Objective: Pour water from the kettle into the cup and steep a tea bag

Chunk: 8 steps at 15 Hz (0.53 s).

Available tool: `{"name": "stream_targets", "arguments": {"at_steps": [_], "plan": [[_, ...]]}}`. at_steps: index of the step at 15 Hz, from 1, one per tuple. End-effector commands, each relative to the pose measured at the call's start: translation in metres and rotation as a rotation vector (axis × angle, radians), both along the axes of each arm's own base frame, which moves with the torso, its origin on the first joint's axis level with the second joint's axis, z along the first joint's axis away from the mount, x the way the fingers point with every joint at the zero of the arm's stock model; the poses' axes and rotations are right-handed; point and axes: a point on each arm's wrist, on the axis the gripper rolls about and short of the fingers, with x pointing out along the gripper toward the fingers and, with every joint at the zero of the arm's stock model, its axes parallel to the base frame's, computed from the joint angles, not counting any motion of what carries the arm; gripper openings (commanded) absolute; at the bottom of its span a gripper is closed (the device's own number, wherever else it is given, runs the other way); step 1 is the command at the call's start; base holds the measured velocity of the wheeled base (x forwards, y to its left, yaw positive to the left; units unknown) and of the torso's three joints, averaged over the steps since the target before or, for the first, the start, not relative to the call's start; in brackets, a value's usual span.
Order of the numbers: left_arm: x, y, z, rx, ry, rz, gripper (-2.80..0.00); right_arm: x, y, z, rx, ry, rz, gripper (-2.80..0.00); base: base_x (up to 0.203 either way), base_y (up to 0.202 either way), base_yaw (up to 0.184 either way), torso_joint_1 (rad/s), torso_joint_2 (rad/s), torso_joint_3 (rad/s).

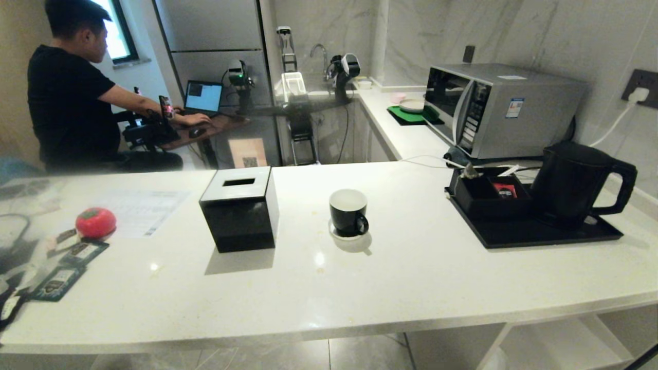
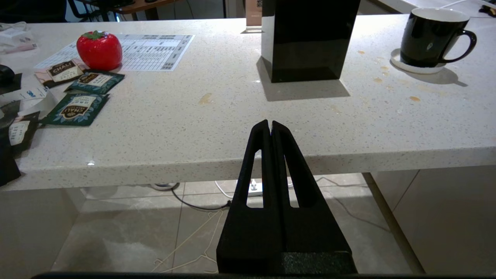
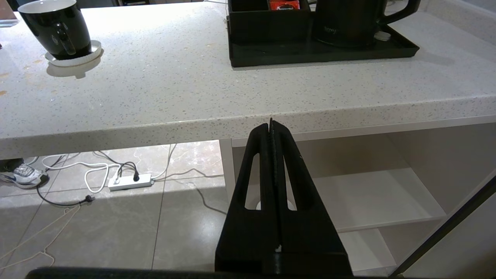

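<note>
- One tall matte black electric kettle [image 1: 573, 182] with a big loop handle turned to the right, standing upright at the right end of one flat black tray [image 1: 514, 237] on the pale speckled stone counter [image 1: 401, 277].
- One black open box [image 1: 480, 198] on the tray, just left of the kettle, holding one small red packet [image 1: 505, 190]; one tiny pale pyramid tea bag [image 1: 471, 171] sits at its back left rim.
- One small black mug with a white inside [image 1: 348, 211] on one small white saucer [image 1: 343, 235], mid-counter, handle toward the front right — well apart from the tray.
- One black cube-shaped tissue box [image 1: 239, 209], left of the mug.
- One red tomato-shaped object [image 2: 99, 49] and several flat dark sachets [image 2: 75, 108] by a printed sheet [image 2: 153, 46] at the counter's left end.
- One grey microwave [image 1: 501, 110] behind the tray; one person in a black shirt [image 1: 67, 92] sits at a far desk.
- Left gripper [image 2: 270, 124] and right gripper [image 3: 271, 126] — each with fingers pressed together, holding nothing, low at the counter's front edge.
- Bare counter lies between mug and tray, and along the front edge.
</note>
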Motion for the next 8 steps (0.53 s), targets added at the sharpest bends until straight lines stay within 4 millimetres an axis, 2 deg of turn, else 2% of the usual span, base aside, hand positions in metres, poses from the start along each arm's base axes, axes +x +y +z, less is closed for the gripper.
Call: {"name": "stream_targets", "arguments": {"at_steps": [1, 8], "plan": [[0.0, 0.0, 0.0, 0.0, -0.001, 0.0, -2.8, 0.0001, 0.0, 0.0001, 0.0, 0.001, 0.0, -2.8, 0.0, 0.0, 0.0, 0.0, 0.0, 0.0], [0.0, 0.0, 0.0, -0.001, -0.001, 0.0, -2.8, 0.0001, 0.0, 0.0001, 0.0, 0.001, 0.0, -2.8, 0.0, 0.0, 0.0, 0.0, 0.0, 0.0]]}}
